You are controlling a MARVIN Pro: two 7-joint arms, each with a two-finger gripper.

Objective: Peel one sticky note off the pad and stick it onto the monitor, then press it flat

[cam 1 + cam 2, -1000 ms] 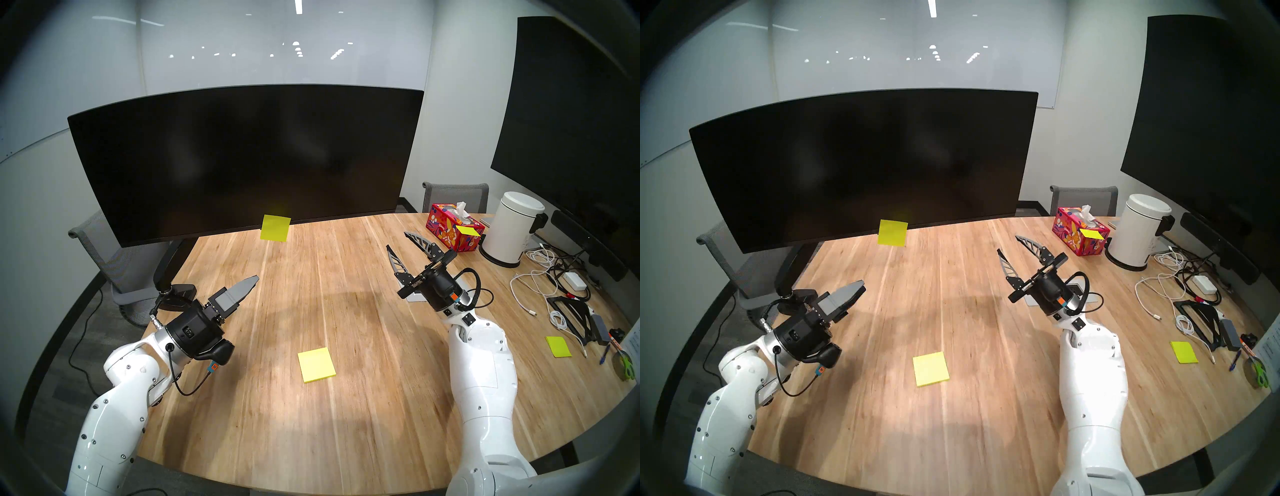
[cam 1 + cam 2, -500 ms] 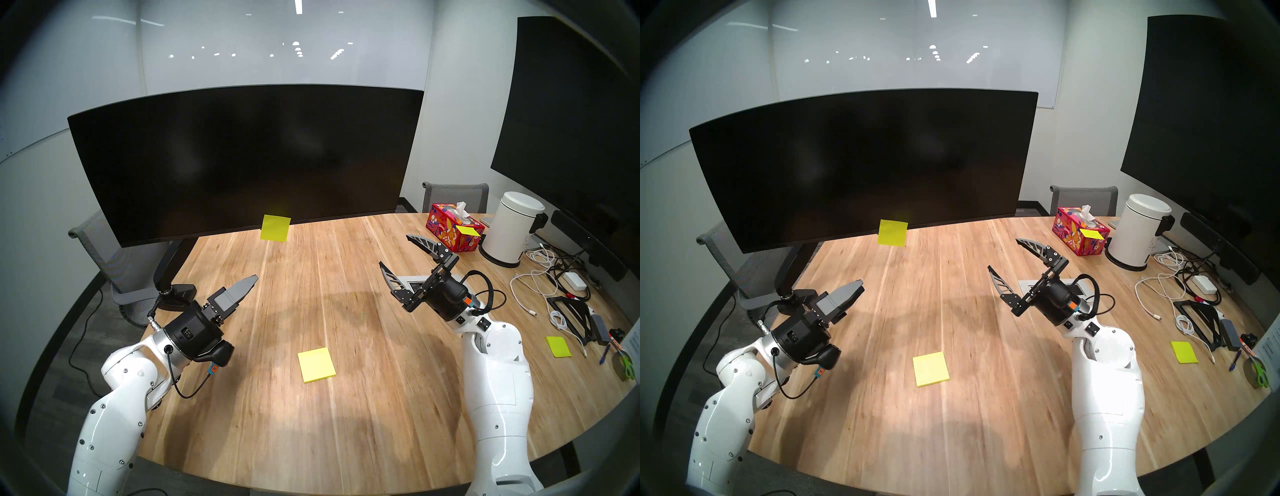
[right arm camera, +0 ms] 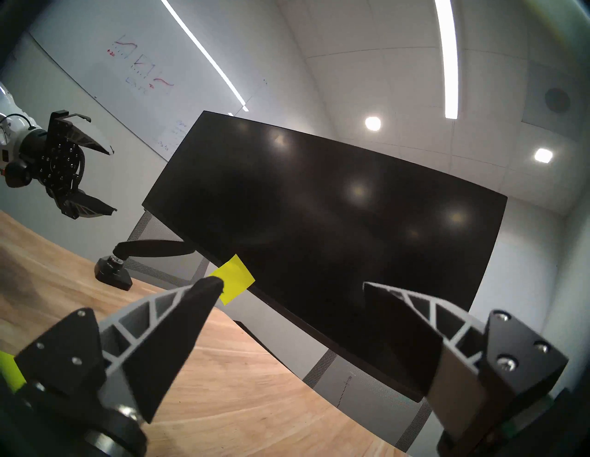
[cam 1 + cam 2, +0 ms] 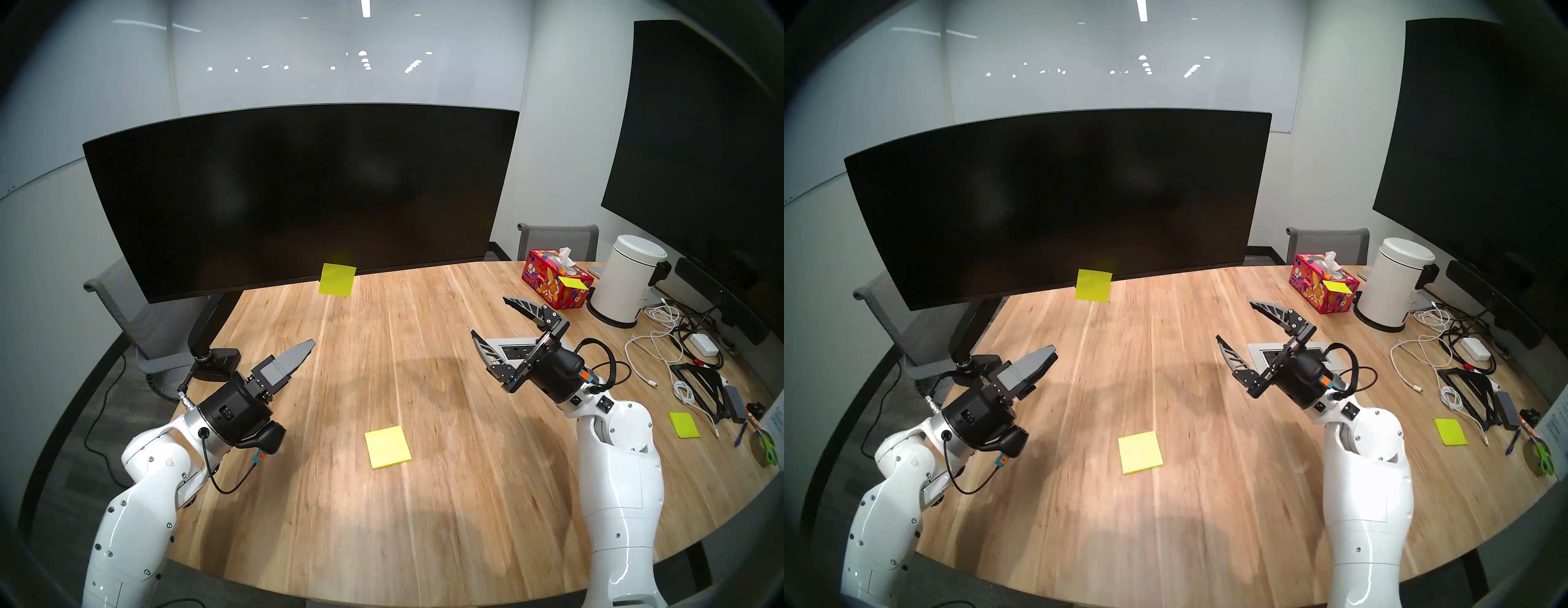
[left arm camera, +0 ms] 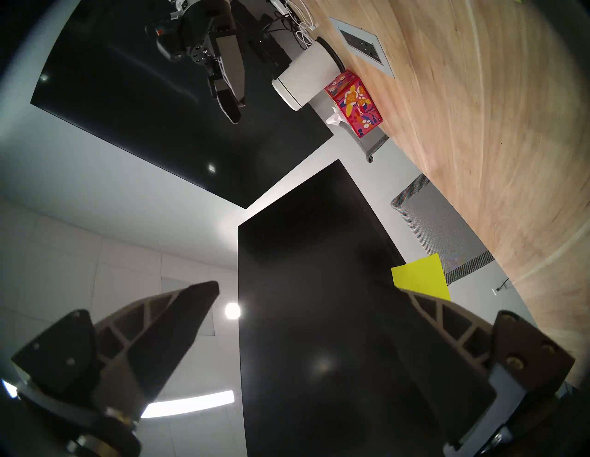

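**Note up on the monitor, both claws empty**

Already the sticky note [image 4: 337, 279] hangs at the bottom edge of the curved monitor [image 4: 297, 191], near the middle of the screen's width, above the far edge of the worktop [image 4: 424, 530]. Only its upper strip overlaps the bezel; most of the sheet hangs below the screen, and the right wrist view shows it sticking out free of the glass. Peeling and sticking look done. Whether it was pressed flat cannot be told; by the loose lower part, that step may be left or simply has little to press against.

Nearer the front edge, about midway along it, lies the pad [image 4: 387, 447], flat and untouched by either arm.

Well apart from the note, the left claw [image 4: 297, 352] hovers over the left side of the worktop, its fingers spread with nothing between them, as its wrist view shows. On the right side the right claw [image 4: 496, 322] is wide open and empty too, above a power socket panel [image 4: 515, 346] set into the wood.
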